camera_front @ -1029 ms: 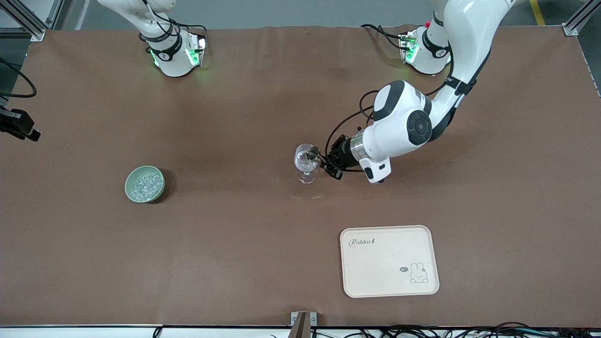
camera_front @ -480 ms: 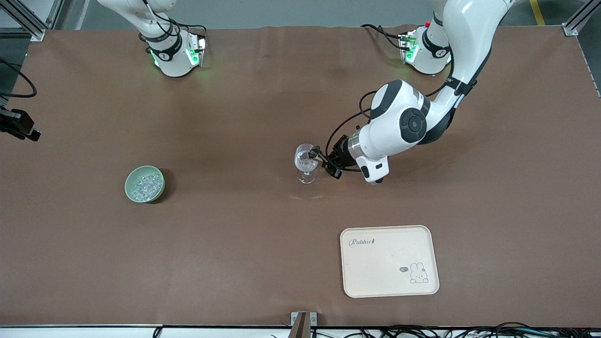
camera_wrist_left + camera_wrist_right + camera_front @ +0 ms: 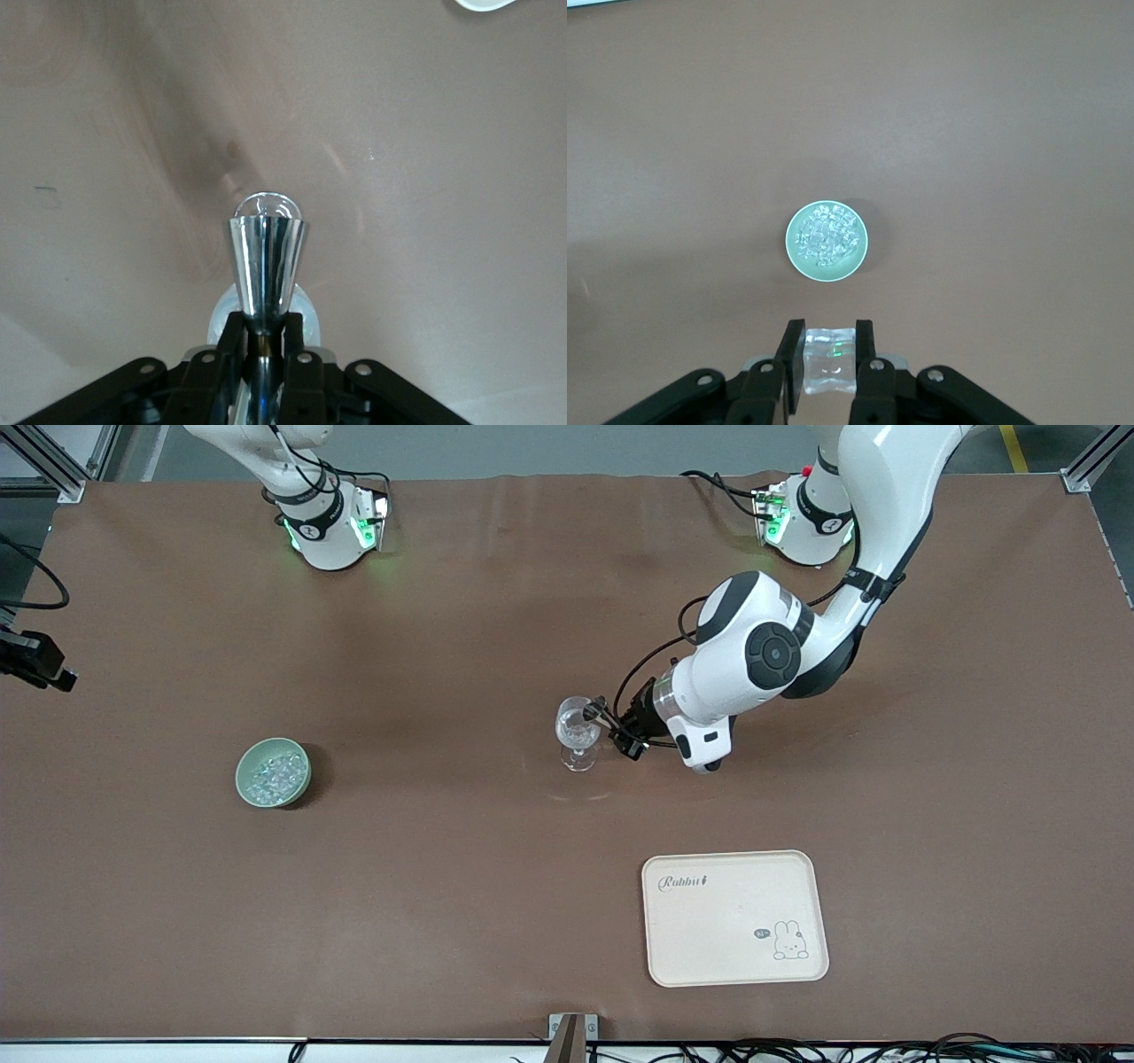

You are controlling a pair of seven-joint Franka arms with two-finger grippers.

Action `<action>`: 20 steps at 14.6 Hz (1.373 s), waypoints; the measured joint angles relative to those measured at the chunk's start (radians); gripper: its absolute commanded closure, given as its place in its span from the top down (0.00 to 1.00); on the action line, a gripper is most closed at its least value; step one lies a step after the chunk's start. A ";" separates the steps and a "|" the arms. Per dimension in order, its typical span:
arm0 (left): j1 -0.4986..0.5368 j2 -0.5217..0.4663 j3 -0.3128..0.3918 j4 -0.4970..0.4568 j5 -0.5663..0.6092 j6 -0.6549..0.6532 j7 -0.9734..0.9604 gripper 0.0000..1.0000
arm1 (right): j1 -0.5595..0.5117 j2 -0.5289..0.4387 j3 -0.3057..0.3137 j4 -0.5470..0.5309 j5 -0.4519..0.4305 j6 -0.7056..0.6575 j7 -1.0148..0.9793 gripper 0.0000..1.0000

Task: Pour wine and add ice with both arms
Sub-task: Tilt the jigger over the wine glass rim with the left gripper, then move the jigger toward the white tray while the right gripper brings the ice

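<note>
A clear stemmed glass [image 3: 578,733] stands upright mid-table. My left gripper [image 3: 613,728] reaches in beside it, shut on the narrow waist of a shiny metal jigger [image 3: 592,711] whose end sits at the glass's rim. The left wrist view shows the jigger [image 3: 267,261] clamped in that gripper [image 3: 263,326]. A green bowl [image 3: 302,779] of ice [image 3: 272,773] sits toward the right arm's end. My right gripper [image 3: 830,341] is at the left edge of the front view. It hangs high over the bowl [image 3: 796,257], shut on one clear ice cube [image 3: 830,361].
A cream tray [image 3: 733,917] with a rabbit print lies nearer the front camera than the glass, toward the left arm's end. The left arm's big white elbow [image 3: 753,655] hangs over the table beside the glass. Both arm bases stand along the table's edge farthest from the camera.
The left arm's elbow and wrist have shifted and turned slightly toward the glass. The jigger stays at the glass's rim. The bowl, glass and tray have not moved.
</note>
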 measured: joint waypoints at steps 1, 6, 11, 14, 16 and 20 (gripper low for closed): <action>0.000 0.000 -0.001 0.000 0.015 -0.001 -0.007 0.01 | 0.000 0.000 0.000 0.000 0.000 0.000 0.000 0.01; -0.005 0.000 -0.006 0.007 0.075 -0.001 -0.059 0.01 | 0.000 0.000 0.000 0.000 0.000 0.000 0.000 0.01; -0.006 0.000 -0.014 0.011 0.126 -0.026 -0.094 0.01 | 0.000 0.000 0.000 0.000 0.000 0.001 0.000 0.01; -0.001 0.000 -0.017 0.013 0.120 -0.029 -0.102 0.00 | 0.000 0.000 0.000 0.000 0.000 0.001 0.000 0.01; 0.004 0.000 -0.017 0.017 0.072 -0.035 -0.079 0.00 | 0.000 0.000 0.000 0.000 0.000 0.001 0.000 0.01; 0.007 -0.010 0.015 0.027 -0.140 -0.076 0.072 0.00 | 0.000 0.000 0.000 0.000 0.000 0.000 -0.001 0.01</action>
